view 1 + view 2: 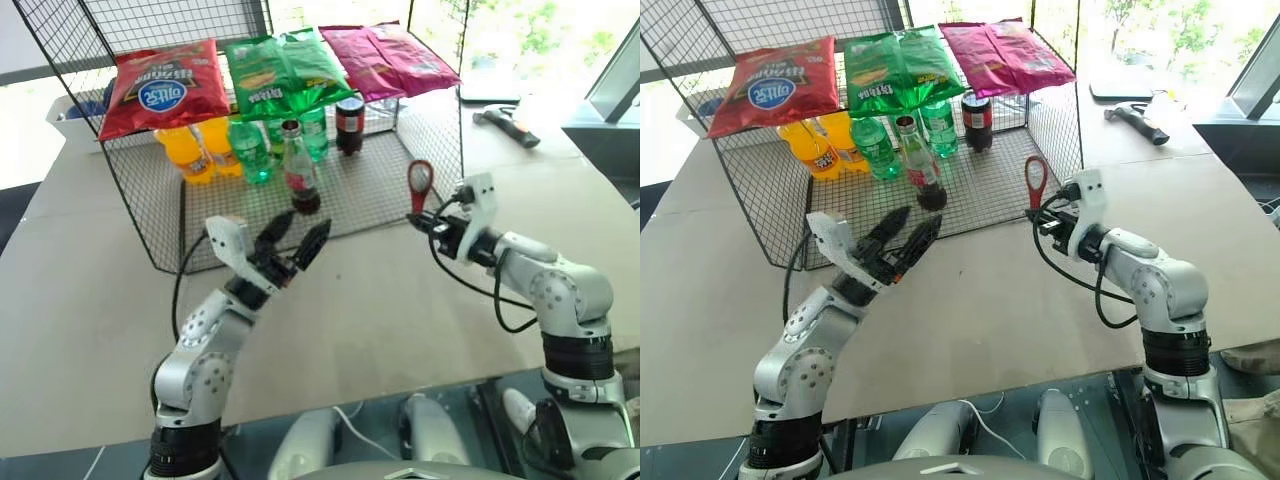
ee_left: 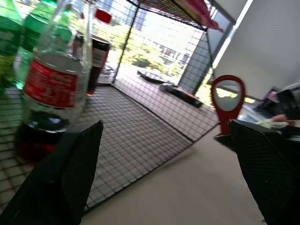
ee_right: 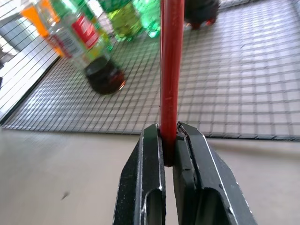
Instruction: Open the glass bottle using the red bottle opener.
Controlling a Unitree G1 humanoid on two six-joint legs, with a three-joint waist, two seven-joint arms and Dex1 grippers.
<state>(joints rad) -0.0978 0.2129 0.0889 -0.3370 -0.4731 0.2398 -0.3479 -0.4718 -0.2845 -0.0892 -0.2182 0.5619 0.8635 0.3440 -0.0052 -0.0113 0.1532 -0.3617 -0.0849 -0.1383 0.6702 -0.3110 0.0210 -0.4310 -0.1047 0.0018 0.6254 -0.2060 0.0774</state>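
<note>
Both head views look forward and down from above the desk [image 1: 90, 330], sharing the wire rack [image 1: 150, 200] and both arms. The left wrist view sits low and close, facing the glass bottle [image 2: 49, 93] and the red bottle opener [image 2: 228, 101]. The right wrist view looks closely along that opener toward the same bottle.

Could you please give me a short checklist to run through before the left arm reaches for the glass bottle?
1. Right end effector shut on the red bottle opener: ok.
2. Opener upright, loop head up: ok.
3. Left end effector open: ok.
4. Glass bottle upright on the wire rack floor: ok.
5. Bottle steadied by left end effector: not ok, not yet gripped.
6. Crown cap in place: cannot tell.
</note>
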